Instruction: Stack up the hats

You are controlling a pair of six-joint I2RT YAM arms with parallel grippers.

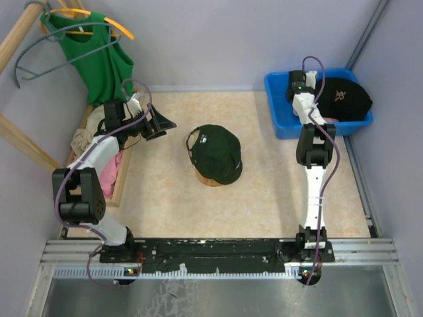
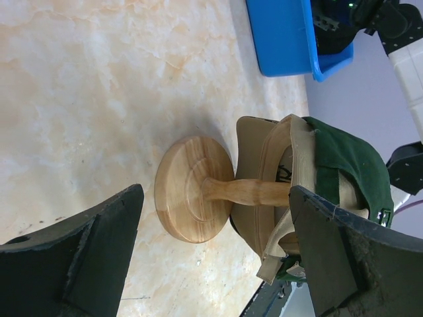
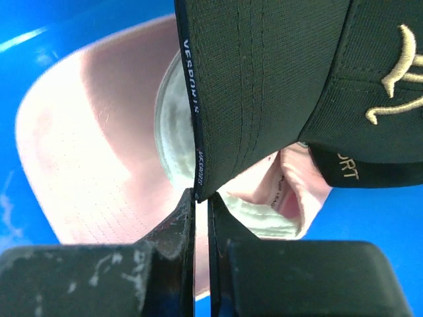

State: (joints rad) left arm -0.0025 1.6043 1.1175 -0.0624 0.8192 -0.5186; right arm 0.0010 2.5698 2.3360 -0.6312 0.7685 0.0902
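Tool (image 3: 200,197) pinches black cap (image 3: 264,86) (seen from wrist only)

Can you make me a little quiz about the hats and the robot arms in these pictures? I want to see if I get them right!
1. True or false: the green cap sits on top of the tan cap on the wooden stand.
2. Which cap have the right arm's jaws shut on? A: the pink cap. B: the black cap. C: the tan cap.
3. Fill in the colour: the black cap lies in a ___ bin.

Key: 1 true. 2 B. 3 blue.
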